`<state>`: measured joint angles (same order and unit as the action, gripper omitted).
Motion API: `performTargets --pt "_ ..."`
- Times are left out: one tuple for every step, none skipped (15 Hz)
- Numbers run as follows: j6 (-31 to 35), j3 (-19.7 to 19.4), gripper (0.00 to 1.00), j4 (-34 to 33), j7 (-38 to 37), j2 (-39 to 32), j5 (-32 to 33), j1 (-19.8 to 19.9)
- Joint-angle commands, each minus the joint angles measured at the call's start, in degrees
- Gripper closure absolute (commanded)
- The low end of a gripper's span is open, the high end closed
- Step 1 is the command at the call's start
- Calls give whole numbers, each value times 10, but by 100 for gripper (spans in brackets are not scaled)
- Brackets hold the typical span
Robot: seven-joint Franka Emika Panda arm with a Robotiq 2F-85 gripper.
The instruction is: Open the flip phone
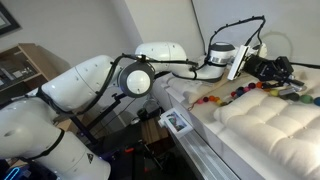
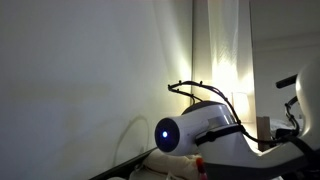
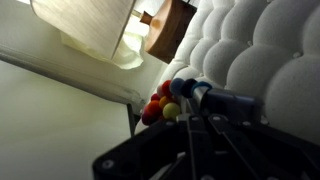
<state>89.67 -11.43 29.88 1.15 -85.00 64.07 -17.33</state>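
Note:
In the wrist view my gripper's fingertip (image 3: 232,100) is a small silver-grey bar over the white tufted cushion (image 3: 280,60), with a string of coloured beads (image 3: 163,102) bunched at its left end. My gripper (image 3: 200,115) shows as dark fingers drawn close together, with their tips right at the beads. I cannot tell if the phone is folded or open. In an exterior view the gripper (image 1: 272,68) hangs over the cushion's far edge, and the beads (image 1: 222,98) trail along the edge. My gripper's fingertip shows there as a small grey bar.
The white cushion (image 1: 270,125) fills the surface under the arm. A small white-framed object (image 1: 177,122) lies on a lower ledge. A wooden cabinet (image 1: 25,65) stands at the left. A brown wooden lamp base (image 3: 170,30) is beyond the cushion. The arm's blue-lit joint (image 2: 165,133) faces a bare wall.

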Motion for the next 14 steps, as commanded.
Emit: performTargets --pt "23 9 100 -11 26 0 -14 -1" --pt "41 17 100 -16 41 0 -19 -1" --pt "67 26 100 -24 59 0 -26 1" --pt "86 32 100 -30 71 0 -33 0" --pt "108 37 100 -36 87 1 -42 -1" --pt "130 42 100 -43 103 1 -52 -2" --pt "152 46 100 -48 121 2 -63 -2" --pt "165 46 100 -51 135 2 -74 -3" --pt "173 45 100 -53 144 2 -86 -5" --pt "179 45 100 -55 154 3 -98 -5" --pt "183 44 100 -56 163 3 -109 -6" --pt "186 42 100 -56 170 3 -119 -6" --pt "187 40 100 -56 175 3 -127 -7" --pt "188 39 100 -57 183 3 -135 -7"
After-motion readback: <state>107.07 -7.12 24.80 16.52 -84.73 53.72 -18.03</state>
